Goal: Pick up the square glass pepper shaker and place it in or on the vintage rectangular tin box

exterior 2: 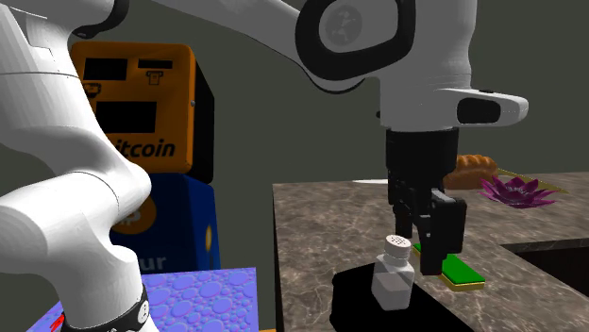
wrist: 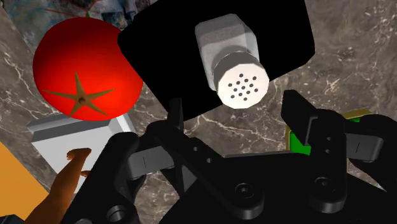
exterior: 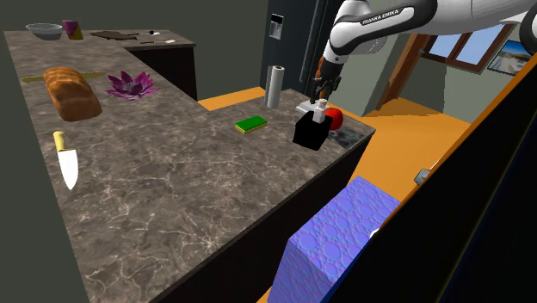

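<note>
The wrist view gives us what the other two hold back. The pepper shaker (wrist: 232, 60), a pale square body with a round perforated cap, stands on top of the black box (wrist: 165, 57). A red tomato (wrist: 86, 67) lies just beside that box, next to a pale grey block (wrist: 79, 137).

The gripper (wrist: 235, 114) is spread wide and grips nothing. Its fingers (wrist: 175, 121) stand clear of the shaker, which sits beyond their tips.

The second exterior view adds the height. The fingertips hang about level with the shaker's cap, just beside it on that view's right, with a green-and-yellow sponge (exterior 2: 461, 273) on the counter (exterior 2: 321, 226) behind them. There the box is cut off by the bottom edge and hard to part from shadow.

An orange-brown shape (wrist: 67, 181) by the gripper's body we cannot name. In the shoulder view the tomato is partly hidden behind the box.

The arm (exterior: 379, 30) reaches in from that view's upper right, bends, and points its hand down over the box near the counter's end.
</note>
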Available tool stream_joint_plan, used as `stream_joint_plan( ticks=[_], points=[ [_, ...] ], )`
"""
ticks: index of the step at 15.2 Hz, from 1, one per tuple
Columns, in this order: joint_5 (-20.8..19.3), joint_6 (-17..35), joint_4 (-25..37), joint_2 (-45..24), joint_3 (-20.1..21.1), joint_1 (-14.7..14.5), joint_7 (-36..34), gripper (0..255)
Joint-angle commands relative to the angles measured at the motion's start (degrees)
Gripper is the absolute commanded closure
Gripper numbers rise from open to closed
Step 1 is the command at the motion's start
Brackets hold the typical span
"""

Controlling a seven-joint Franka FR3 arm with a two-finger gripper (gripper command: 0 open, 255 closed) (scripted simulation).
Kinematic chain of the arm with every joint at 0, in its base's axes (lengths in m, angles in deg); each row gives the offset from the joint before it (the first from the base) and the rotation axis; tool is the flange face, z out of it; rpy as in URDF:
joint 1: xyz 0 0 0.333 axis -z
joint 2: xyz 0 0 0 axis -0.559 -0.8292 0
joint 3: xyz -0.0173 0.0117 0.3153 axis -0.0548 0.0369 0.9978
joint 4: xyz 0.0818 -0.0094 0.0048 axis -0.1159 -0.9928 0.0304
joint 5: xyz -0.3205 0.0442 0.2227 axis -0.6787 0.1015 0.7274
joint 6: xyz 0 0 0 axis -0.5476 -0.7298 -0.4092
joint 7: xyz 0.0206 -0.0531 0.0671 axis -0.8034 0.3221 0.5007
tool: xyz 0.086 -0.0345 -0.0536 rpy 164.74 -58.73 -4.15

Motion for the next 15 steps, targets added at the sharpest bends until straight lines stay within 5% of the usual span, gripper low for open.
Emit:
stream_joint_plan(
  ticks=[1, 4, 8, 15],
  points=[
    [0.0, 0.0, 0.0, 0.0, 0.0, 0.0, 0.0, 0],
    [0.0, 0.0, 0.0, 0.0, 0.0, 0.0, 0.0, 0],
    [-0.3, -7.3, 4.8, 2.5, 0.3, 0.0, -0.3, 0],
    [-0.3, -7.3, 4.8, 2.5, 0.3, 0.0, -0.3, 0]
  ],
)
